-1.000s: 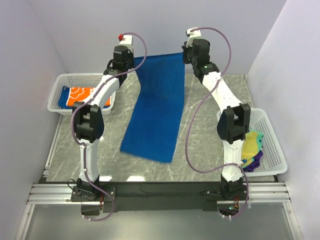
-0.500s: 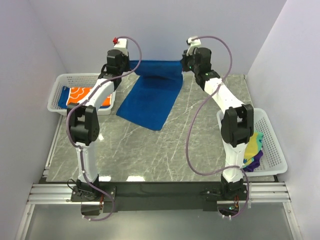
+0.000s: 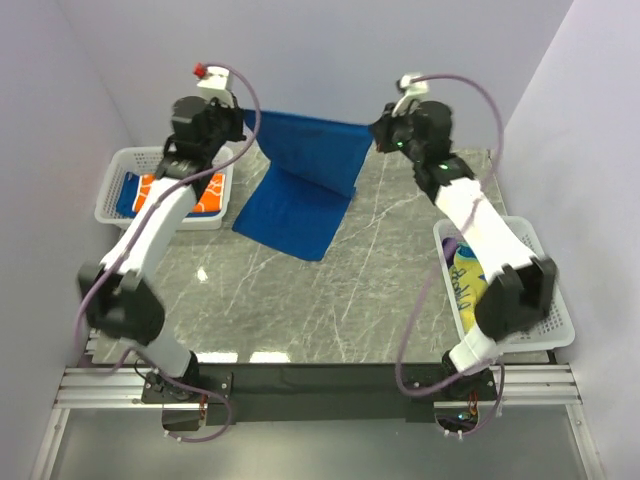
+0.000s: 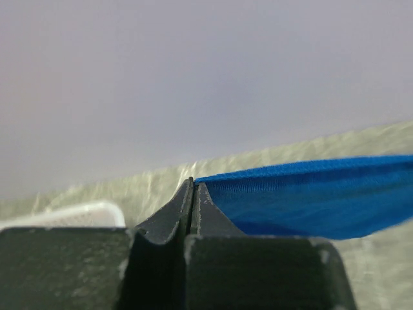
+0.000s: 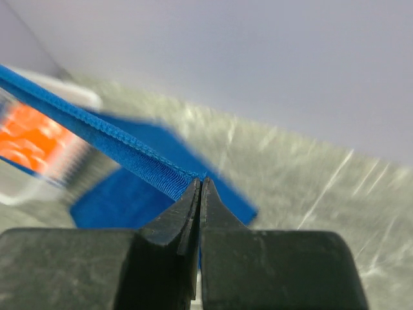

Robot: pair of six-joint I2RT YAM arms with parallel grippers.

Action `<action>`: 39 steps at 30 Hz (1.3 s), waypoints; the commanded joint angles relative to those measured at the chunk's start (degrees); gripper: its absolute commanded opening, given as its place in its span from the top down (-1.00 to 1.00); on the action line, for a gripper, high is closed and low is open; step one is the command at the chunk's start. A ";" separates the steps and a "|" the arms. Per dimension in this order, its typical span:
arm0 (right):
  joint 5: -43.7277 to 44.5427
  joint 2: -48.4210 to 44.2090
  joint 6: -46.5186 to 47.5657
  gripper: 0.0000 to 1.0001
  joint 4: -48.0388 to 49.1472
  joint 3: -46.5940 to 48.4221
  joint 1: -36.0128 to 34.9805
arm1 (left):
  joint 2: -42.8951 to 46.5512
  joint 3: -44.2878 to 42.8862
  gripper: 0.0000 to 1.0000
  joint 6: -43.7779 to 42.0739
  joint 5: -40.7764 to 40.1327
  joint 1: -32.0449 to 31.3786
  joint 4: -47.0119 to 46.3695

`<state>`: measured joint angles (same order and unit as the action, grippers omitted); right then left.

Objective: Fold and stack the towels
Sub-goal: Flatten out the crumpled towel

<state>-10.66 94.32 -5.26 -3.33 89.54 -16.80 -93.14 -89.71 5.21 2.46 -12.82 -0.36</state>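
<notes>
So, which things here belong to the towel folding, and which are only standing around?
Job: blue towel, pinched by left gripper and right gripper; orange towel; yellow towel.
Only standing around: left basket; right basket; marble table.

A second ago I held the blue towel (image 3: 300,185) up so that it hung long, its free end reaching far down the desk (image 3: 330,290) toward my bases; now that end lies much farther back, and the upper part slopes forward over it in a loose fold. My left tool (image 3: 243,118) has moved outward to the left and my right tool (image 3: 375,130) toward my bases, so the pinched edge spans wider between them. Both my elbows have swung out and down, the right one now lying across the right basket (image 3: 555,290) and covering more of it.
</notes>
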 commanded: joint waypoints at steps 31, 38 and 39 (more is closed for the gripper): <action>0.63 -40.01 8.95 1.00 -10.73 17.78 0.89 | 39.35 -11.45 0.99 2.69 24.88 -8.98 3.53; 3.62 -38.25 9.12 1.00 -8.45 13.65 0.89 | 36.98 -8.11 0.99 5.25 20.04 -8.98 3.79; 3.62 -38.08 9.21 1.00 -7.92 13.12 0.89 | 36.55 -7.94 0.99 5.16 20.04 -8.98 3.44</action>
<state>-19.25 55.68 1.04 -15.73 103.59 -17.37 -56.69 -97.91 10.28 31.07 -22.96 6.26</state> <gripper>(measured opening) 0.008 0.013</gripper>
